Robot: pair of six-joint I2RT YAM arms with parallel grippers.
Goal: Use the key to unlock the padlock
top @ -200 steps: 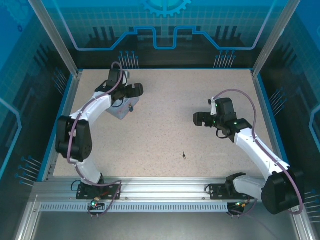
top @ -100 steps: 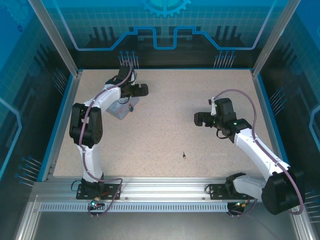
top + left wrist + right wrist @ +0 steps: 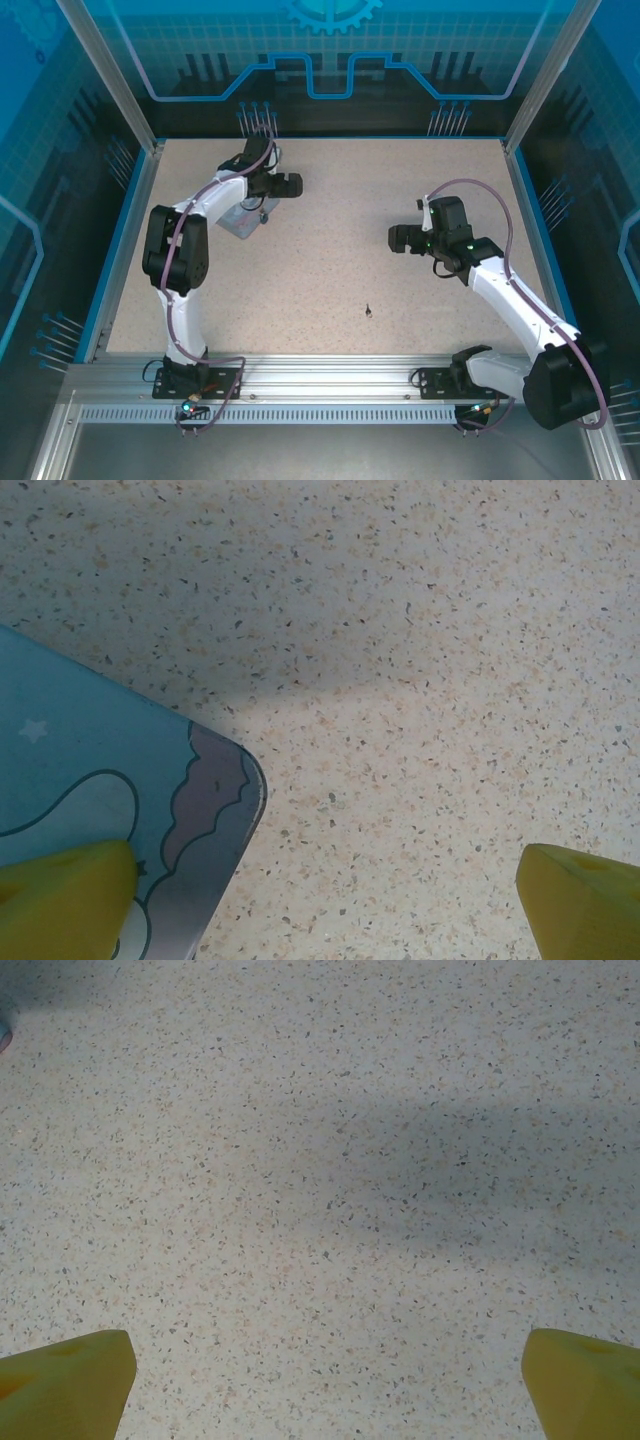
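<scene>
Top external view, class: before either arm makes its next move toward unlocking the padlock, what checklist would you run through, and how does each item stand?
1. Left end effector open and empty: ok.
2. Right end effector open and empty: ok.
3. Key lies free on the table, near the front, apart from both arms: ok.
4. Padlock at the tin's right edge, shackle state: cannot tell, too small.
5. Key gripped: not ok, neither end effector holds it.

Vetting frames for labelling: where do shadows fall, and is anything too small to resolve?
Top external: evenly lit, sharp, but the thin dark metal key on the speckled beige table is a mere sliver. Left wrist: a soft shadow band lies beyond the pale blue tin. Right wrist: a broad diffuse shadow crosses mid-frame.
</scene>
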